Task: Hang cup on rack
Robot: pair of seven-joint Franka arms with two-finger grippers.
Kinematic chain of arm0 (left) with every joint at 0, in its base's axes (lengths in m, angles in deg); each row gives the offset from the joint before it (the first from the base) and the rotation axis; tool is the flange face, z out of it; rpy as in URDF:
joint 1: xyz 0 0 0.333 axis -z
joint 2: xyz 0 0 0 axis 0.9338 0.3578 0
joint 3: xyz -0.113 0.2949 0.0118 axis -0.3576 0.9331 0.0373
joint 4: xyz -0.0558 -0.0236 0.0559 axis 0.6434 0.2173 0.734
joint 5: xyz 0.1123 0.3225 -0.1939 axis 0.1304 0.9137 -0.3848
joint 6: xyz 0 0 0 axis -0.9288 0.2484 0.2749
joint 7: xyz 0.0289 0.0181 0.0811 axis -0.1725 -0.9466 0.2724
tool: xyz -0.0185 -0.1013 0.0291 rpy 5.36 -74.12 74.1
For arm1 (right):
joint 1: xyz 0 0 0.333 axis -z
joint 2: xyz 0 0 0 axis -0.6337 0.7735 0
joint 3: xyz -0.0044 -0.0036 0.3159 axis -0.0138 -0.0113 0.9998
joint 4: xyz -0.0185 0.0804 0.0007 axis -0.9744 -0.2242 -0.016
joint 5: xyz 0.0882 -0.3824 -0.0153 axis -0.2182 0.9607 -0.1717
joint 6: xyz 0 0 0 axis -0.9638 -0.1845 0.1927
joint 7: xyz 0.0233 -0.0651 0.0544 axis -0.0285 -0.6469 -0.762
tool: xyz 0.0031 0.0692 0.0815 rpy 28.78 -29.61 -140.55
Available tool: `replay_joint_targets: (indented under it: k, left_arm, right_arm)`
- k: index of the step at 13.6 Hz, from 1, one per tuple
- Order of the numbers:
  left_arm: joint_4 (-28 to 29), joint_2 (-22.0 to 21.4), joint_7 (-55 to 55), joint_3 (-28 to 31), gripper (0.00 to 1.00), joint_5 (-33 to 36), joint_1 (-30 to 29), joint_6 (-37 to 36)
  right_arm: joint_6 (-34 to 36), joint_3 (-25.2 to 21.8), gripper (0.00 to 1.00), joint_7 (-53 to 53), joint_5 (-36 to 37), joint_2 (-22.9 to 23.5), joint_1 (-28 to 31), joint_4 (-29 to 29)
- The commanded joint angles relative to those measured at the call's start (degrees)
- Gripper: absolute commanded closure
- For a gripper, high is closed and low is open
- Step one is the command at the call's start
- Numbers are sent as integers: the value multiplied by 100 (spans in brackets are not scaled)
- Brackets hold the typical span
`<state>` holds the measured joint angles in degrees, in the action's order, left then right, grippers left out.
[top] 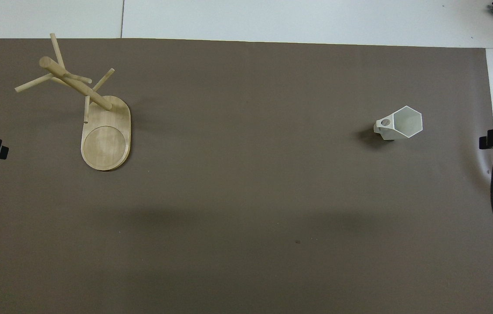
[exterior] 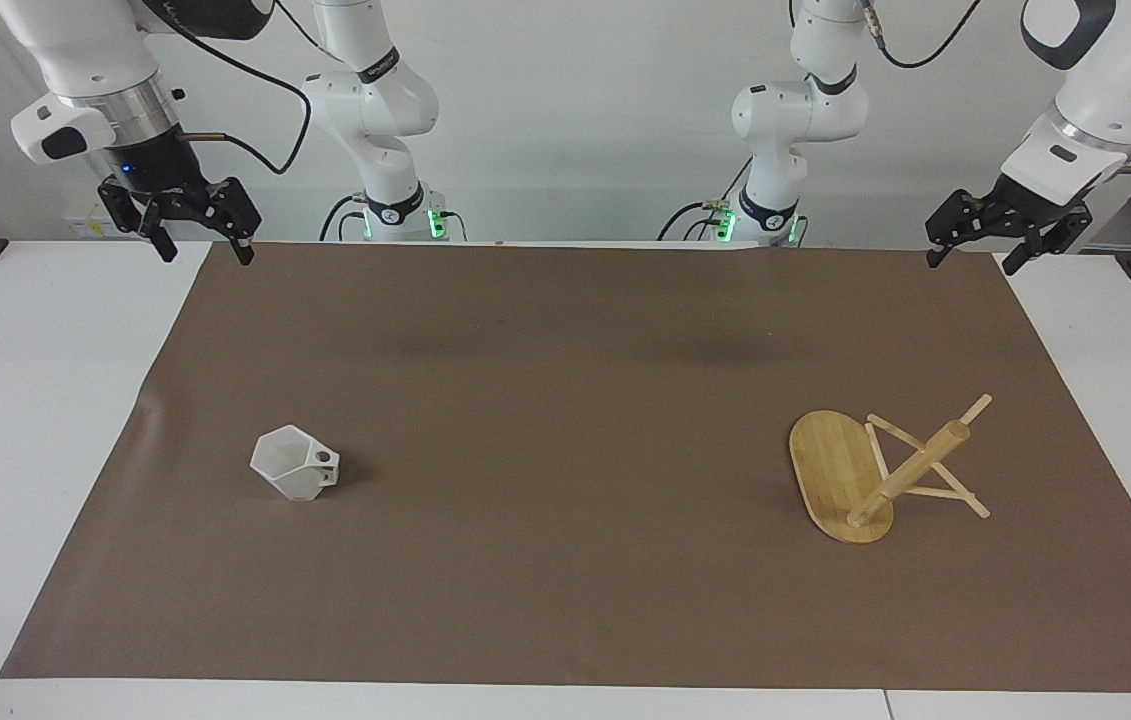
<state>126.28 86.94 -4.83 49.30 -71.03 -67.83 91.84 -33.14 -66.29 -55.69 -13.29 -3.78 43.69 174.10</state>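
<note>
**Cup and rack well apart, both arms waiting**

From overhead only slivers of the pincers show. The cup (exterior: 293,462) stands upright toward the right arm's end of the table (exterior: 25,400), mouth up, handle toward the rack (exterior: 875,470), whose oval base runs toward the robots. Left pincer (exterior: 977,252) and right pincer (exterior: 205,240) hang spread, empty.

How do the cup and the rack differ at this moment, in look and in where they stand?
The cup is white and faceted, with a hexagonal rim; the rack is light wood, an oval base with a round post and thin pegs. The cup stands toward the right arm's end of the table, the rack toward the left arm's end. The cup is the smaller. Both stand upright on the brown mat, with no gripper near.
</note>
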Motion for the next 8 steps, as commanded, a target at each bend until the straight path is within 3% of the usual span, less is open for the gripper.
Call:
replay_joint_targets:
  k: [1, 8]
  left_arm:
    - [121, -127, 47, 60, 0, -12, 38, 19]
    - [182, -118, 74, 25, 0, 15, 135, 556]
  right_arm:
    - [-120, 11, 0, -22, 82, -91, 38, 145]
    - [-147, 20, 0, 13, 91, -91, 38, 145]
